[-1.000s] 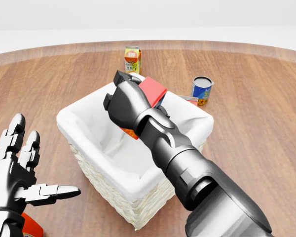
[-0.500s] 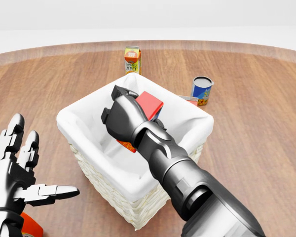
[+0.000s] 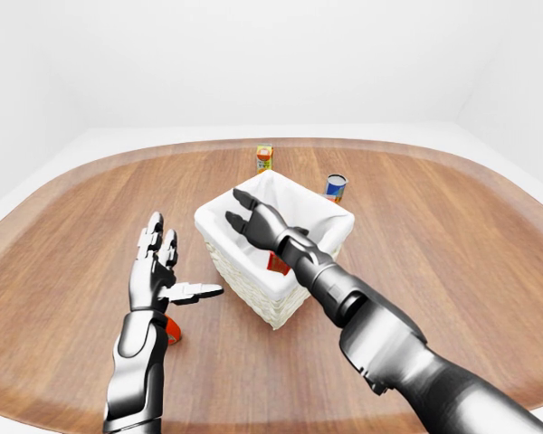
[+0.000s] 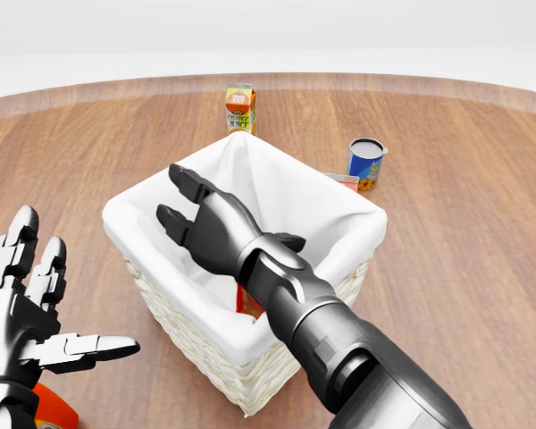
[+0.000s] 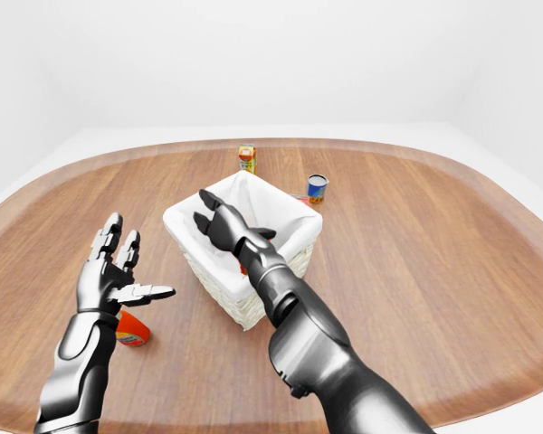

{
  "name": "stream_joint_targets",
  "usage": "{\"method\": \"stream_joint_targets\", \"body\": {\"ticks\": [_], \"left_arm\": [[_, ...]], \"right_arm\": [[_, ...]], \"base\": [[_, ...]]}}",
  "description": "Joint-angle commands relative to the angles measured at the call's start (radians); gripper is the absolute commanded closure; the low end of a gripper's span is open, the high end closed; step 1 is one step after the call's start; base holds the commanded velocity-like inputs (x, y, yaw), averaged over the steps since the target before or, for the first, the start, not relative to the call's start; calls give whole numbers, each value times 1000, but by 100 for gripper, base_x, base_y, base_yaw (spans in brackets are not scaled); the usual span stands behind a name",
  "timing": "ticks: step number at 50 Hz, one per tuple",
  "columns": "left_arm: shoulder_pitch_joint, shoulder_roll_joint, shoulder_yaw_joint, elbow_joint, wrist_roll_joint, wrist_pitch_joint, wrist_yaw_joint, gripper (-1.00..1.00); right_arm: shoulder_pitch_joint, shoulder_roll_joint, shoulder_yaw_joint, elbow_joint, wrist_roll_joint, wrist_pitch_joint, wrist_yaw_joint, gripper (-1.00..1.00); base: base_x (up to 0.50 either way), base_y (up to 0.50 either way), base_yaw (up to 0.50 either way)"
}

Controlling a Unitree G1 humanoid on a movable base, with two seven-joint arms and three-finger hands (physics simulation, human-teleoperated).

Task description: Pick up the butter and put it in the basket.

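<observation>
Now I see my right hand [image 4: 196, 228] spread open above the white-lined wicker basket [image 4: 161, 210]; the red butter block [image 4: 247, 302] lies inside, long axis indiscernible. Left hand [image 4: 31, 308] open.

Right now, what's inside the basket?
The red butter box lies down in the white-lined basket, mostly covered by the open right robot hand and its forearm. Whatever else lies beneath them is hidden.

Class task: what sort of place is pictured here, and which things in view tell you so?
Probably a bare simulated test room, not a home: a big rounded wooden table, blank white walls, and a few groceries set round a white-lined basket, such as a juice carton.
</observation>
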Motion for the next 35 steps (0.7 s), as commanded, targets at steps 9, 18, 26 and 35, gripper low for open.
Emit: {"method": "stream_joint_targets", "body": {"ticks": [9,18,26,35], "left_arm": [[-1,1,3,3,-1,-6,3,-100],[0,-1,-1,0,4,-4,4,-100],[6,-3,-5,-12,7,1,2,-100],[21,-11,-15,-49,19,13,4,-100]], "right_arm": [[1,-3,-51,-32,-1,0,12,-100],[1,-30,-186,-149,-1,0,51,-100],[171,-71,-383,-734,62,-119,278,-100],[395,-107,-552,-1439,485,-63,626,-100]], "base": [[0,0,0],[0,0,0],[0,0,0],[0,0,0]]}}
